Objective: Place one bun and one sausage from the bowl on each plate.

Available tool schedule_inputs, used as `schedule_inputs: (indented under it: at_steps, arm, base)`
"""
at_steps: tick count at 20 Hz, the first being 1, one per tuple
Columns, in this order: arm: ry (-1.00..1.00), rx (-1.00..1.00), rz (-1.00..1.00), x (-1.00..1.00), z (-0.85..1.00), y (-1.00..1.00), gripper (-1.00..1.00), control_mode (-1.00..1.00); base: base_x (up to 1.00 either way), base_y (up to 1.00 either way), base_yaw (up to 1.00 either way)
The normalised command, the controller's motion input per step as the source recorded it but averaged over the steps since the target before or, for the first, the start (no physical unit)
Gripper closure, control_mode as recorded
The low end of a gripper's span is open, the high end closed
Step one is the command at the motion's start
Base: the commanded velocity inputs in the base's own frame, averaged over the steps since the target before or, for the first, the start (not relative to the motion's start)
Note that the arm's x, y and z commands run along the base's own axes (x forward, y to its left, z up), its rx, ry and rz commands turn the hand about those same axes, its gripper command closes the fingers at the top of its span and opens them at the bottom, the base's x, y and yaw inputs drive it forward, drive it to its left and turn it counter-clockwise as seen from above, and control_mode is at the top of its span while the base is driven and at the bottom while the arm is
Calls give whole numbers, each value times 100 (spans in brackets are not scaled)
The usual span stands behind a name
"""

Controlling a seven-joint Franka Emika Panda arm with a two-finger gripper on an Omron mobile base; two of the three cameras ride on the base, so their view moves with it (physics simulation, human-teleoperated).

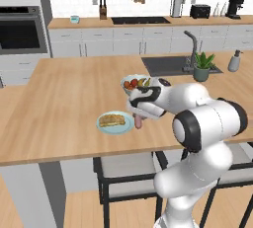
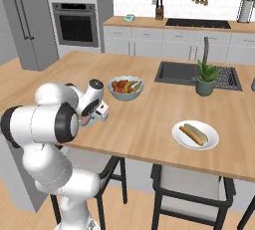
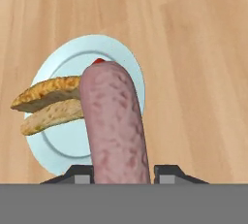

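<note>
A: What is seen in the left base view?

B: A sausage (image 1: 138,122) is held hanging from the gripper (image 1: 139,116), just beside the right edge of the pale blue-green plate (image 1: 114,123). A bun (image 1: 112,120) is already laid on that plate, so the sausage is judged to be carried there to complete the pair. A bowl of fruit (image 1: 133,84) is seen just behind the hand.

A: And the right base view?

B: A white plate (image 2: 195,135) is set well apart, near the counter's front edge, with a bun but no sausage (image 2: 193,133) on it. That plate's share is judged not yet done. The gripper (image 2: 89,120) is largely hidden behind the arm, with a pink end of the sausage (image 2: 86,120) showing below it.

A: The hand view?

B: The sausage (image 3: 116,126) is pinched between the two fingertips (image 3: 170,174), which are pressed against its sides. It is pinkish-brown and mottled, rounded at the far end, and pointed over the plate (image 3: 63,145). The bun (image 3: 51,103) is golden, split, and lies across the plate's left side.
</note>
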Motion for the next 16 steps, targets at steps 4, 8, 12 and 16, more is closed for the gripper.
schedule_inputs:
  at_steps: [4,8,12,16]
  arm:
    - [0,0,24,59,-22,4,100,-100]
    - [0,0,20,63,-30,25,100,-100]
    - [0,0,15,59,-23,17,100,-100]
    - [0,0,12,44,-27,26,100,-100]
  base:
    - [0,0,0]
    - [0,0,0]
    - [0,0,0]
    - [0,0,0]
